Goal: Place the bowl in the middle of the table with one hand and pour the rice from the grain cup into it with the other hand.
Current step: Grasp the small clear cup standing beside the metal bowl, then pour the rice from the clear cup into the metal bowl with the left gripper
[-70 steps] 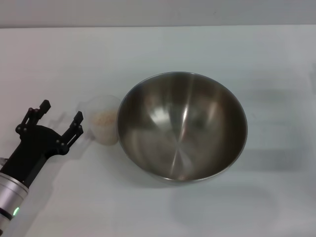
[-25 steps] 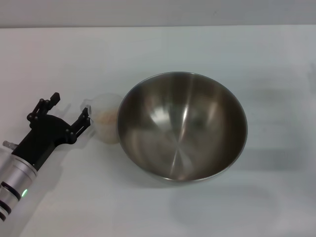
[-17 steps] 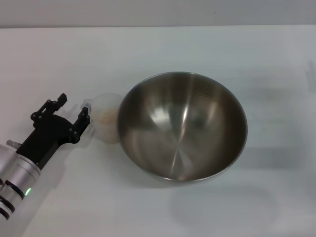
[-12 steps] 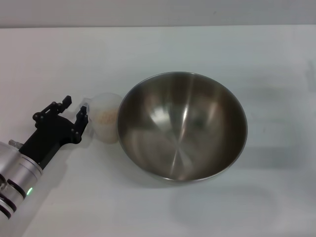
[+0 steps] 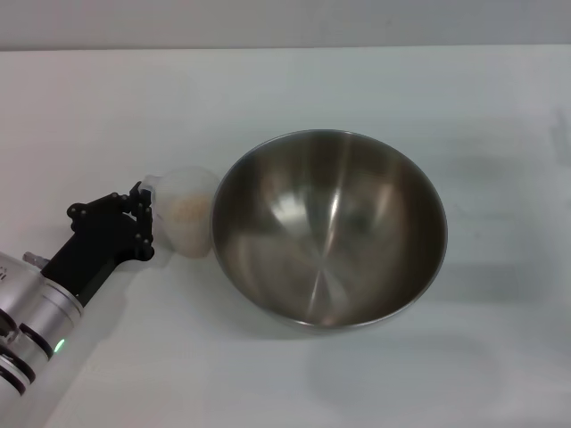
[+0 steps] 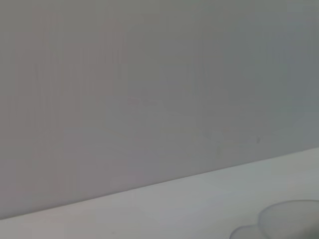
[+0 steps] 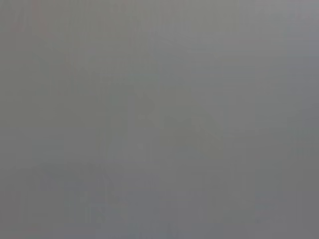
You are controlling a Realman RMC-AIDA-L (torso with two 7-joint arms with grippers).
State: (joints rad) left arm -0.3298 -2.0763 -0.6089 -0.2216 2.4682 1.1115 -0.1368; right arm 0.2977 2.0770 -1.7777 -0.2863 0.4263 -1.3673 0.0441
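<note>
The left tool (image 5: 141, 218) has its fingers at the grain cup's (image 5: 186, 212) handle; firmly closed? I can't tell. Next: lift, tip rice (image 5: 189, 210) into the bowl (image 5: 328, 227).

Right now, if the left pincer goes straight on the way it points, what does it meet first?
The grain cup: the left pincer is already at its handle side, aimed up and to the right. The bowl lies just behind the cup. Whether the pincer already touches it is unclear.

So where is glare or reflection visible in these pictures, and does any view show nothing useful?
Head view: bright reflections streak the inside of the large shiny steel bowl; the left gripper casts a soft shadow on the white table. Left wrist view: mostly blank grey wall. Right wrist view: uniform grey, nothing recognisable.
</note>
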